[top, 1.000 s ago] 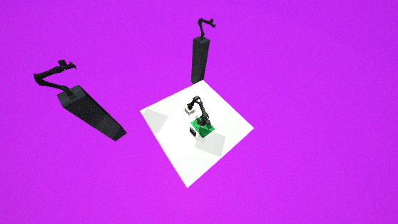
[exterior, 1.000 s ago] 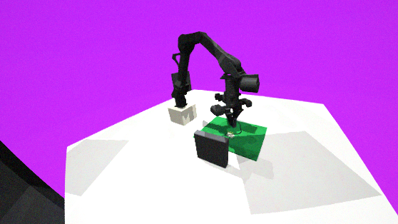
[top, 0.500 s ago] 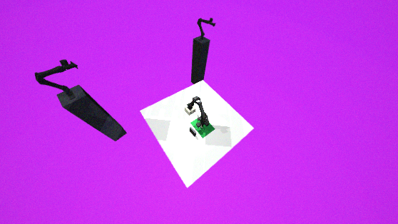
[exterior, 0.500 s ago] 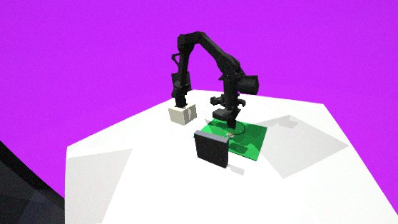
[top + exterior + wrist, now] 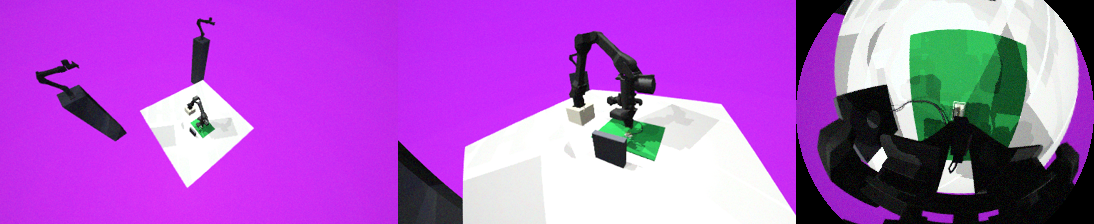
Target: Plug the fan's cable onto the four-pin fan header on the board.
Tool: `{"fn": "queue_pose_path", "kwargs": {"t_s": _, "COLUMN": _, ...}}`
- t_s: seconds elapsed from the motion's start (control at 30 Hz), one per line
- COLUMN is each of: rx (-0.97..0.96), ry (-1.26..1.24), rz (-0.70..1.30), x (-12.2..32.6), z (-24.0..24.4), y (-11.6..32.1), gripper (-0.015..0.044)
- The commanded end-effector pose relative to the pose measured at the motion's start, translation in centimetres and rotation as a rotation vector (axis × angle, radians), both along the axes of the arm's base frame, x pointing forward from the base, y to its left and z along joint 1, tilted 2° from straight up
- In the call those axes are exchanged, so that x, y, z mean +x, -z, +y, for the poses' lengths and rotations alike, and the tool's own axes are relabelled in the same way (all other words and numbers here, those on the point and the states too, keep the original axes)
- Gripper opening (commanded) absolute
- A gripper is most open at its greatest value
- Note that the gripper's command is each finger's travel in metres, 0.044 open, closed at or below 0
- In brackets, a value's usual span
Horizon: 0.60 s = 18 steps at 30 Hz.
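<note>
My gripper [image 5: 629, 127] [image 5: 960, 125] points down over the green board [image 5: 208, 131] [image 5: 652, 143] [image 5: 951, 50]. It is shut on the cable's plug, which the dark fingertips mostly hide. A small whitish header [image 5: 628, 135] [image 5: 959, 109] shows on the board just beside and below the fingertips. I cannot tell whether the plug touches it. The fan [image 5: 192, 131] [image 5: 609, 149] [image 5: 868, 112] is a dark square block standing upright beside the board. Its thin dark cable [image 5: 918, 101] [image 5: 641, 128] curves to the fingertips.
The arm's pale base block [image 5: 190, 111] [image 5: 580, 115] stands behind the board on the white table [image 5: 185, 160] [image 5: 647, 196]. Two tall dark pillars [image 5: 89, 110] [image 5: 200, 58] with other arms stand outside the table. Shadows cross the board and table.
</note>
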<state>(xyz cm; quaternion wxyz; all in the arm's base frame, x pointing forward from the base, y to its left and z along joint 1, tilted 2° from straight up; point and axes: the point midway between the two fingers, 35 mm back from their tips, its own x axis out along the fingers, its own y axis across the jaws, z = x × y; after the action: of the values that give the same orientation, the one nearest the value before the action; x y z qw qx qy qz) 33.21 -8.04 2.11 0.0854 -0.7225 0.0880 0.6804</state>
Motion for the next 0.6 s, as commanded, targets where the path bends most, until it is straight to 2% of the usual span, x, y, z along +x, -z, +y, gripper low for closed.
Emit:
{"fn": "queue_pose_path", "kwargs": {"t_s": 0.0, "rx": 0.002, "ry": -0.007, "rz": 0.0, "x": -0.2, "z": 0.1, "y": 0.0, "gripper": 0.0}}
{"fn": "queue_pose_path", "kwargs": {"t_s": 0.27, "rx": 0.002, "ry": -0.007, "rz": 0.0, "x": -0.3, "z": 0.1, "y": 0.0, "gripper": 0.0}}
{"fn": "queue_pose_path", "kwargs": {"t_s": 0.43, "rx": 0.002, "ry": -0.008, "rz": 0.0, "x": -0.2, "z": 0.1, "y": 2.3, "gripper": 0.0}}
{"fn": "queue_pose_path", "kwargs": {"t_s": 0.57, "rx": 0.002, "ry": -0.008, "rz": 0.0, "x": -0.2, "z": 0.1, "y": 2.3, "gripper": 0.0}}
